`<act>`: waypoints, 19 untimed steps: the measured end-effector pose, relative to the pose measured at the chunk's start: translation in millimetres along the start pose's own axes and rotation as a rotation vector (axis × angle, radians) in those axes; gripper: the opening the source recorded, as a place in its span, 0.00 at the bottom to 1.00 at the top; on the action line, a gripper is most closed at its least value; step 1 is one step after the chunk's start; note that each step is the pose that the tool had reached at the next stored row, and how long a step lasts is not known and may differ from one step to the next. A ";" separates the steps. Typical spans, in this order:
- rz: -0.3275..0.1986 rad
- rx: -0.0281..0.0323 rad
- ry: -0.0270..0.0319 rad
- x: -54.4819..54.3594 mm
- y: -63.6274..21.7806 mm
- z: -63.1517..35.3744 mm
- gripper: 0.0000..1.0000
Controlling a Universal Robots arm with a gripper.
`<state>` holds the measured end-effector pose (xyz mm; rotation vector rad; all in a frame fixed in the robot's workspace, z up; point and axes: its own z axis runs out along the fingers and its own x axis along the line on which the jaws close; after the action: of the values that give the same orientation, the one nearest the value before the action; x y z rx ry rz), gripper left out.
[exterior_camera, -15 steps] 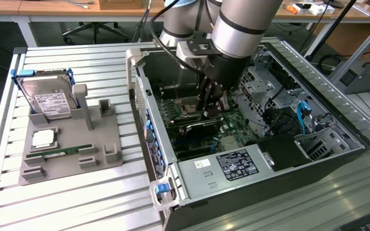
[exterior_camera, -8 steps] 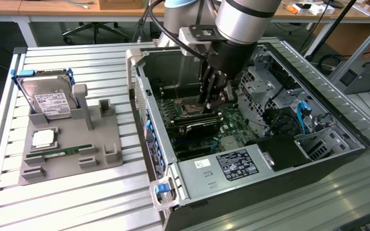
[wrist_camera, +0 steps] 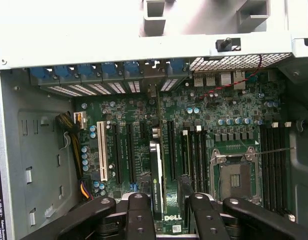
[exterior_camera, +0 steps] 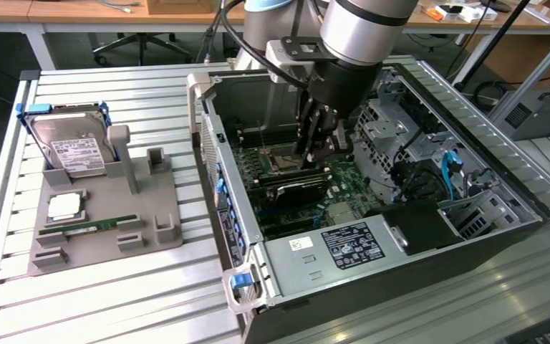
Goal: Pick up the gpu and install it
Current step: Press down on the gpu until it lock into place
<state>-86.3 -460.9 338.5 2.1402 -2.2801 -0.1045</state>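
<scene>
One open computer case (exterior_camera: pixel 504 236) is lying on its side on the slatted metal table (exterior_camera: pixel 103 301), taking up most of the table toward the exterior view's right edge. I am reaching my arm down into the case, over the green motherboard (wrist_camera: pixel 124 107). A grey parts tray (exterior_camera: pixel 146 208) is sitting near the table's edge at the exterior view's left, carrying a silver hard drive (exterior_camera: pixel 69 147) standing at its far end, a green RAM stick (exterior_camera: pixel 89 228) and a small square chip (exterior_camera: pixel 65 206). The gpu (wrist_camera: pixel 156 180) is standing on edge in a motherboard slot near the middle of the board, its bracket end meeting the case's rear wall. My gripper (wrist_camera: pixel 166 212) is hanging just above the card, fingers (wrist_camera: pixel 139 215) parted on either side of it, not visibly pressing it.
</scene>
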 end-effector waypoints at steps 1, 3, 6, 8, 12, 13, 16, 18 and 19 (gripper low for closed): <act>0.000 0.0000 0.0001 0.0 0.0 0.0 0.35; 0.000 0.0000 0.0000 0.0 0.0 0.0 0.35; 0.000 0.0000 0.0000 0.0 0.0 0.0 0.35; 0.000 0.0000 0.0001 0.0 0.0 0.0 0.33; 0.000 0.0000 0.0000 0.0 0.0 0.0 0.20; 0.000 0.0000 0.0000 0.0 0.0 0.0 0.11; 0.000 0.0000 0.0000 0.0 0.0 0.0 0.11; 0.000 0.0000 0.0000 0.0 0.0 0.0 0.11; 0.000 0.0000 0.0000 0.0 0.0 0.0 0.11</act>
<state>-86.3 -460.9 338.5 2.1402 -2.2800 -0.1044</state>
